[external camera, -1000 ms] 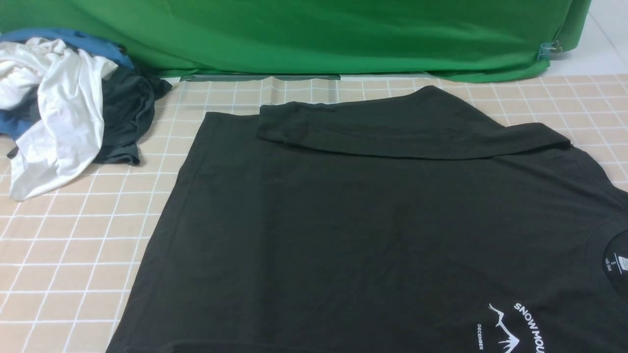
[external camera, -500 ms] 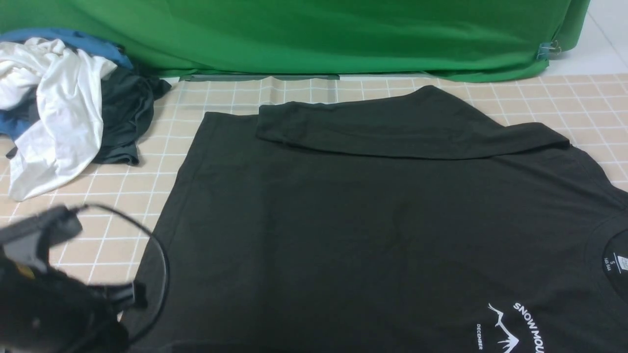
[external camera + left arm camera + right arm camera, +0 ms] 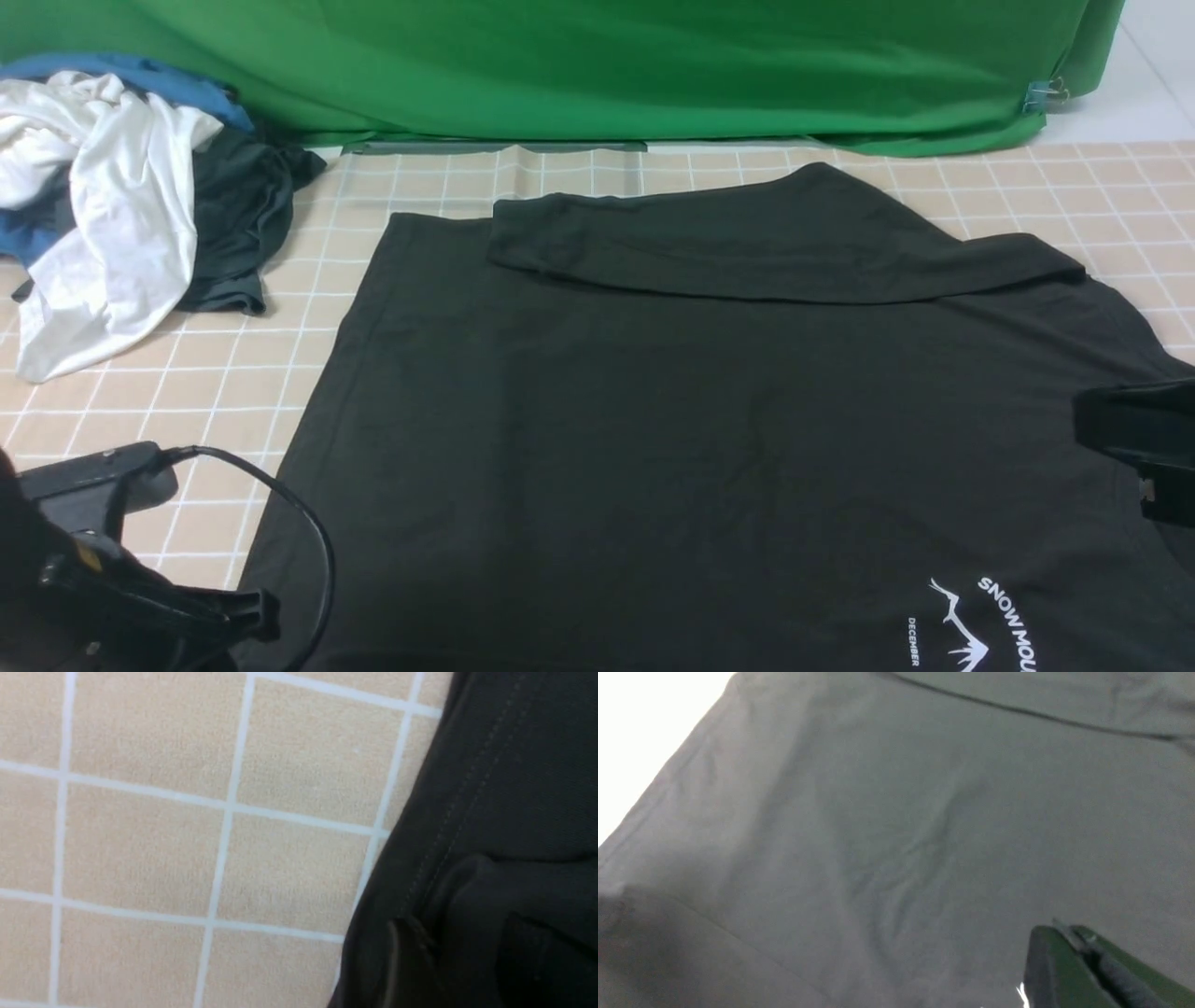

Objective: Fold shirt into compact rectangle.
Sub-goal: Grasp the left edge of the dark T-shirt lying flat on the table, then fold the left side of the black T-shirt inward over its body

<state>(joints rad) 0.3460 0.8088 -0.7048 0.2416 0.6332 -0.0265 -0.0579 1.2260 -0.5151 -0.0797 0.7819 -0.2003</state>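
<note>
The shirt [image 3: 709,439] is black and short-sleeved and lies spread flat on the beige checked cloth [image 3: 140,411], filling the middle and right of the front view. Its hem is toward the left and its neck toward the right. Its far side is folded over onto the body in 1 long flap with a sleeve in it. A white mountain logo [image 3: 962,625] with "SNOW MOU" lettering sits at the near right. The fabric is smooth but for faint creases at the centre. The left wrist view shows the hem with 2 rows of stitching. The left gripper [image 3: 257,611] is at the near left corner of the hem; its dark fingers blur into the fabric, but its jaws are partly open; I cannot tell whether they are moving. The right gripper [image 3: 1069,942] hovers over the neck end, fingers pressed together on nothing. A pile [image 3: 121,205] of clothes lies at far left
</note>
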